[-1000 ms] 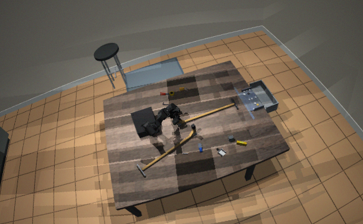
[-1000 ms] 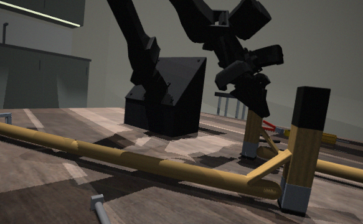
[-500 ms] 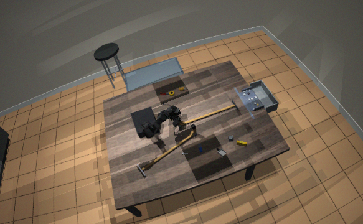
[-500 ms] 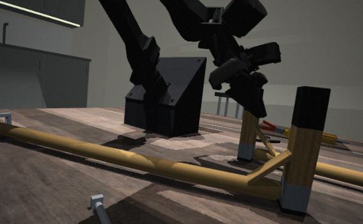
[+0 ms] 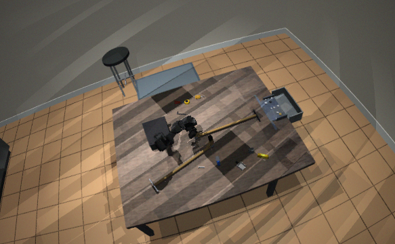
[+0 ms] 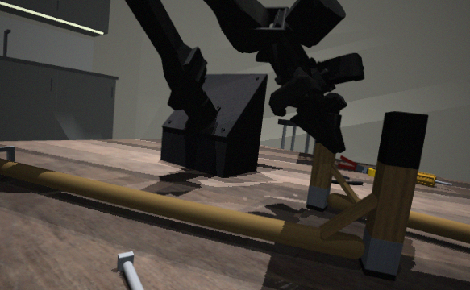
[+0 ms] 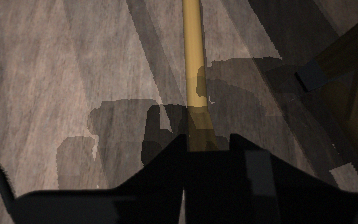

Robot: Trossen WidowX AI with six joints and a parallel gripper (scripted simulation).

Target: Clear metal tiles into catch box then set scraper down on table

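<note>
My gripper (image 5: 197,134) (image 6: 332,148) (image 7: 207,140) is shut on the upright wooden grip post of the long scraper (image 5: 230,125) (image 6: 321,171) (image 7: 194,45). Its yellow shaft runs toward the upper right in the top view, ending in a dark crosswise head (image 5: 257,115) short of the plate. The post's foot is at or close to the table; I cannot tell if it touches. The bluish steel bench plate (image 5: 264,106) is at the table's far right edge. Several small metal tiles (image 5: 274,107) show on it. The grey catch box (image 5: 297,116) adjoins its far end. Contact inside the fingers is hidden.
A second long-handled tool (image 5: 183,164) (image 6: 158,205) lies beside the held one, its black-topped post (image 6: 396,189) near my gripper. A bolt (image 5: 201,167) (image 6: 131,275), a blue item (image 5: 218,162) and a yellow item (image 5: 263,156) lie on the near side. Red-handled pliers (image 5: 177,102) lie opposite.
</note>
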